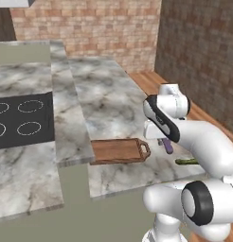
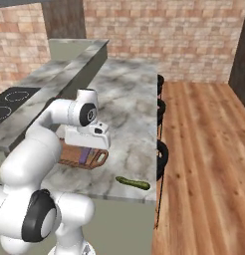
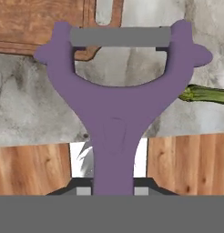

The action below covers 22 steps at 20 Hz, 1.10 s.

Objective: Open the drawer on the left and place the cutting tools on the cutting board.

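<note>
Clamped on the stem of a purple Y-shaped peeler point(image 3: 114, 113) with a grey crossbar blade: the two-finger gripper point(image 3: 114, 189) of the white arm, dark tips pressed to either side of the handle. Held above the front part of the grey-veined marble counter point(image 1: 113, 101), blade end forward, near the loop handle of the rectangular brown wooden cutting board point(image 1: 117, 150) with a raised rim; from the hand camera, peeler not touching the board. Just beyond the counter's outer edge, wooden plank floor point(image 2: 204, 149), wide and bare along the right side. Lying close to that outer edge, a slim dark-green cucumber-like vegetable point(image 2: 133, 183), apart from the board. Board set at the counter's near-left edge, beside the gap where a second marble slab point(image 1: 23, 175) begins. Farther left, a black cooktop point(image 1: 23, 120) with white ring marks, sunk into that slab. Past the board, a long open stretch of marble running to the brick back wall point(image 1: 90, 23). Along the counter's far side in the right base view, dark round stools point(image 2: 161, 154) tucked at the rim. Drawer and the dark knife-like tool not identifiable from these angles.
</note>
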Tool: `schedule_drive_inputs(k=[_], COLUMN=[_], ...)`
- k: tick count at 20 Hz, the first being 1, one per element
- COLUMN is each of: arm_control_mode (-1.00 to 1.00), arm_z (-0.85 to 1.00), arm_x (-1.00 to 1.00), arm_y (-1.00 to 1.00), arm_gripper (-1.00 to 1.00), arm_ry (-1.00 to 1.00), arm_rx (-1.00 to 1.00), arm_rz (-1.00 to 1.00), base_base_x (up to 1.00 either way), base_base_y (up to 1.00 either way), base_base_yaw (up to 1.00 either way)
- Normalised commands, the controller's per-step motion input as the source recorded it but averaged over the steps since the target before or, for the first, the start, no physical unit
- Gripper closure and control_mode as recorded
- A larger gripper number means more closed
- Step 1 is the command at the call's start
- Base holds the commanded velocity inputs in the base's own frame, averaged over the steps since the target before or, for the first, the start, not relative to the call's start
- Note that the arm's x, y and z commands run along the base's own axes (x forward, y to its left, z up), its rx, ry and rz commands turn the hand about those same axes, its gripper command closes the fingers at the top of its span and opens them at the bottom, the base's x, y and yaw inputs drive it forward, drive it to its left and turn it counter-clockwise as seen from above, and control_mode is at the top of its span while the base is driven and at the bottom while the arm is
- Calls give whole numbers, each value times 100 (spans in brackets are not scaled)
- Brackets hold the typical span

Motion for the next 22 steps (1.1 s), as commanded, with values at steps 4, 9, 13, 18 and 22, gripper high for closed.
schedule_drive_inputs(k=[4, 9, 13, 18, 22], arm_control_mode=[100, -100, -100, -100, -100], arm_z=[0, -3, -12, -29, -43], arm_x=[0, 22, 67, 80, 44], arm_y=[0, 7, 23, 46, 40], arm_gripper=[100, 100, 100, 100, 100], arm_ry=[0, 1, 5, 8, 0], arm_rx=[0, 0, 0, 0, 0], arm_rz=[0, 8, 20, 17, 13], base_base_x=[73, 39, 0, 0, 0], base_base_y=[29, 16, 0, 0, 0], base_base_yaw=[23, 13, 0, 0, 0])
